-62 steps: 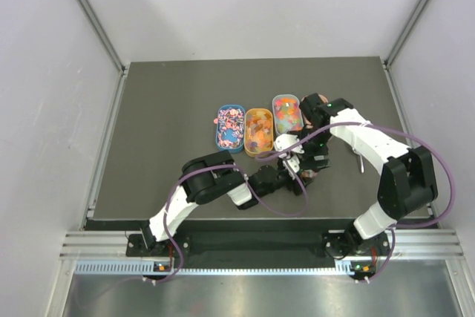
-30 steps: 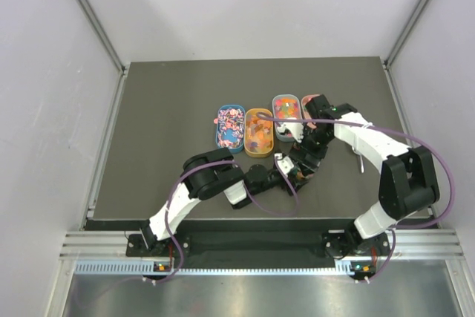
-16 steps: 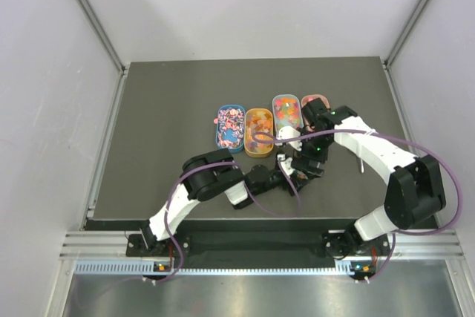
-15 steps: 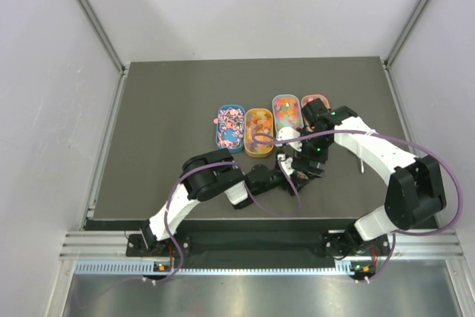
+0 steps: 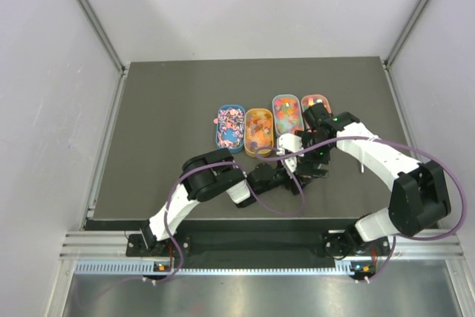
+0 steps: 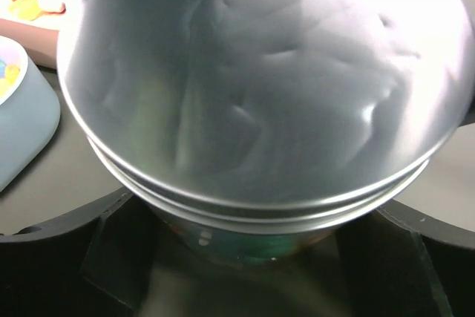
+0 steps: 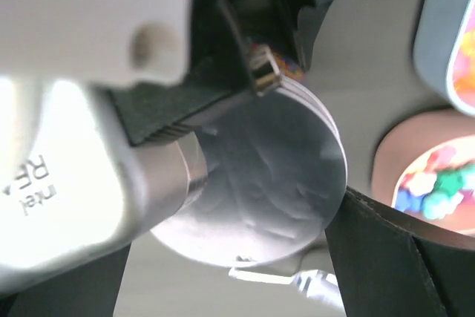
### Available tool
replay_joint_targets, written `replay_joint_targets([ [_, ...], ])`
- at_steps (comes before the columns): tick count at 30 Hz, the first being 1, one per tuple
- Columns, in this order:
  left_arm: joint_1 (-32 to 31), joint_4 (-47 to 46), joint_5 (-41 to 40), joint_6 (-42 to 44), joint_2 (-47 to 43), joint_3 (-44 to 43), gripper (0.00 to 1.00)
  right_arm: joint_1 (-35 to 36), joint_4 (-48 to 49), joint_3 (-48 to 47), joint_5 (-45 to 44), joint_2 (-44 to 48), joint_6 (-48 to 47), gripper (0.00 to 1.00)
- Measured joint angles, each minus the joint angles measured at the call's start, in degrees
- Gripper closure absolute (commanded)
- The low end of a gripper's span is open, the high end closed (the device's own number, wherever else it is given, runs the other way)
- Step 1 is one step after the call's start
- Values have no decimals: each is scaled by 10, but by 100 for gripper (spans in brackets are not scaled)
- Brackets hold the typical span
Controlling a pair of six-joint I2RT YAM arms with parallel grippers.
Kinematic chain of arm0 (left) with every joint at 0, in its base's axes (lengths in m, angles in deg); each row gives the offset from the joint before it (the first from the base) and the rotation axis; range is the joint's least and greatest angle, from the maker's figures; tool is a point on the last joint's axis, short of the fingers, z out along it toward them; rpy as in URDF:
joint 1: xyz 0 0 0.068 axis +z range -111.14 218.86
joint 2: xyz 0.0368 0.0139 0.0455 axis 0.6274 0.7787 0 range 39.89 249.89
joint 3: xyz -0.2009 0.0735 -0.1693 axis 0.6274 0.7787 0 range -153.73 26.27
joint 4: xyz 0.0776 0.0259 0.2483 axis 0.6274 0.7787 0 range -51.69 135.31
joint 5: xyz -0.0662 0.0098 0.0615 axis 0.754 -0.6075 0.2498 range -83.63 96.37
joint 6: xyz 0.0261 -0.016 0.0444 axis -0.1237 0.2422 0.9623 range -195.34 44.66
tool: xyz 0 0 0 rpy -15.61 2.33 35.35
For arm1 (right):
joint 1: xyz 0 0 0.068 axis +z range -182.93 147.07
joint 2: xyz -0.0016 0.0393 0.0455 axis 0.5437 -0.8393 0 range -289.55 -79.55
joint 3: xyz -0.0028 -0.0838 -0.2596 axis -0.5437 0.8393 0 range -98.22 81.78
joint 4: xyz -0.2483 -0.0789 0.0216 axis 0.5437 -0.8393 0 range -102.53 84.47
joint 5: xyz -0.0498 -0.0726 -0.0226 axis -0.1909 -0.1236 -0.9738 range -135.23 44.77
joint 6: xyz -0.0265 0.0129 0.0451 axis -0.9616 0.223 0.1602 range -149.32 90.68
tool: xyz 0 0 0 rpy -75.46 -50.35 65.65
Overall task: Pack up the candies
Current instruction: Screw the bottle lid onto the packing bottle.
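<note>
The candies fill four oval trays: blue (image 5: 230, 125), orange (image 5: 258, 131), grey (image 5: 286, 112) and pink (image 5: 315, 102). My left gripper (image 5: 293, 174) is shut on a clear round jar (image 6: 252, 239), whose silver lid (image 6: 260, 79) fills the left wrist view. My right gripper (image 5: 315, 158) sits over that lid (image 7: 274, 183) with its fingers (image 7: 386, 257) on either side of it, wide open. Coloured candies show faintly through the jar's wall. In the right wrist view the pink tray's candies (image 7: 434, 176) lie just to the right.
A silver metal scoop (image 7: 297, 281) lies on the mat beyond the jar; it also shows in the top view (image 5: 360, 164) beside the right forearm. The trays stand in a row just behind both grippers. Grey walls close in the dark table.
My right wrist has turned and shifted slightly nearer over the jar, and its elbow has swung out to the right. The pink tray is now uncovered. The left gripper has kept hold of the jar.
</note>
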Motion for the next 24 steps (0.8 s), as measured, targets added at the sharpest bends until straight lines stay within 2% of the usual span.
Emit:
replay_joint_targets([
  [7, -4, 21, -24, -2, 0, -12, 100, -36, 5, -2, 47, -10, -105, 0],
  [14, -4, 26, -26, -4, 0, -15, 100, -64, -54, -41, 90, -41, -226, 0],
  [24, -4, 27, -26, -4, 0, -16, 100, -68, -92, -73, 94, -68, -254, 0],
])
